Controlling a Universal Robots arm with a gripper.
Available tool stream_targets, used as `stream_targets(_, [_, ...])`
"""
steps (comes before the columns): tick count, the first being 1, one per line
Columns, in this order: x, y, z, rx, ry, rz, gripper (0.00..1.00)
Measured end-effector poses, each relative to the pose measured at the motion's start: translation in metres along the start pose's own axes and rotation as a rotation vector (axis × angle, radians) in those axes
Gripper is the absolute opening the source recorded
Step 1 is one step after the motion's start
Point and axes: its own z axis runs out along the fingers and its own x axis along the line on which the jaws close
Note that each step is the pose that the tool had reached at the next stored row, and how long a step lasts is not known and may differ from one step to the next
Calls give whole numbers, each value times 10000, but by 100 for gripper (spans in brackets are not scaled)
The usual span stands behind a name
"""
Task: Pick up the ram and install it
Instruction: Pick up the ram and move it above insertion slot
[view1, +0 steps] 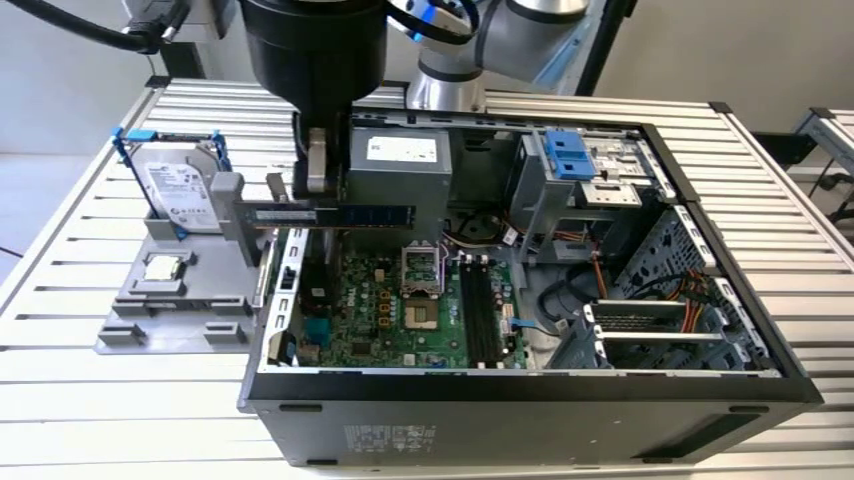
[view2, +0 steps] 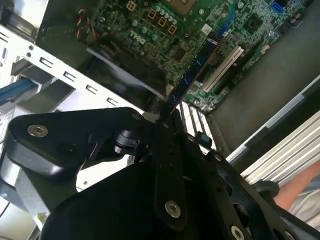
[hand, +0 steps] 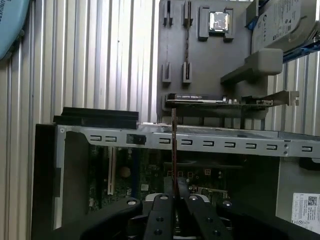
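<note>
Ram (view1: 367, 213): held level and edge-up, clamped between the closed fingers (view1: 318, 165) of the gripper (view1: 316, 195), upper left of centre in the exterior view, above the motherboard (view1: 387, 300) of the open computer case (view1: 534, 385). Hard drive (view1: 180, 190) and processor (view1: 163, 266): on the grey holder (view1: 134, 325), left on the counter (view1: 134, 400).

arm (view1: 315, 50) points straight down, fingers (hand: 161, 220) seemingly pinched together.

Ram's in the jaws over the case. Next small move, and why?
Likely shift toward the exterior view's right and rotate: the gripper holds the ram above the motherboard, crosswise to the memory slots, which lie further right.
</note>
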Motion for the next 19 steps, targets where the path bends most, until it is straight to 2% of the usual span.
stream_targets(7, [5, -230, -9, -12, 0, 1, 0])
stream_targets(19, [16, -691, -28, -32, -1, 0, 0])
